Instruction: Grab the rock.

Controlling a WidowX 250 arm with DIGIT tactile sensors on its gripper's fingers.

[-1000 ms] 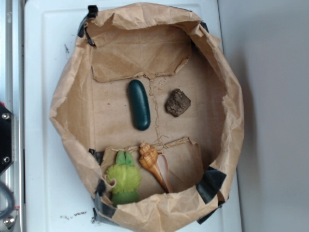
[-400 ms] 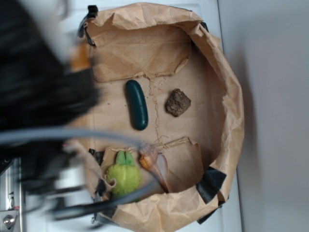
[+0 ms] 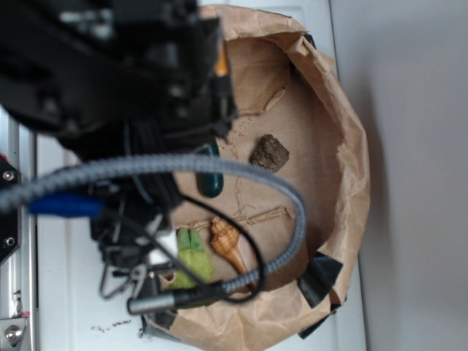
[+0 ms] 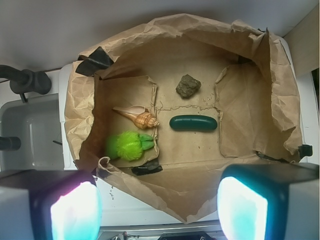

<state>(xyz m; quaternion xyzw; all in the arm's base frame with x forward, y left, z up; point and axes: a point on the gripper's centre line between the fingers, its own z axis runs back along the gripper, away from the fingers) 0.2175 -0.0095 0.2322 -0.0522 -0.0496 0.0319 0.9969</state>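
Right now we see the rock [image 4: 188,85] lying free on the floor of the paper bag [image 4: 280,90], upper centre of the wrist frame, just above the cucumber [image 4: 193,123] and apart from it. Left of the cucumber sit the seashell [image 4: 136,116] and a green fuzzy toy [image 4: 129,145]. Our gripper [image 4: 159,207] hangs at the bottom edge, fingers [image 4: 75,210] spread wide, pinching nothing. In the exterior frame the arm [image 3: 110,80] fills the upper left; the rock [image 3: 269,153] shows right of it.
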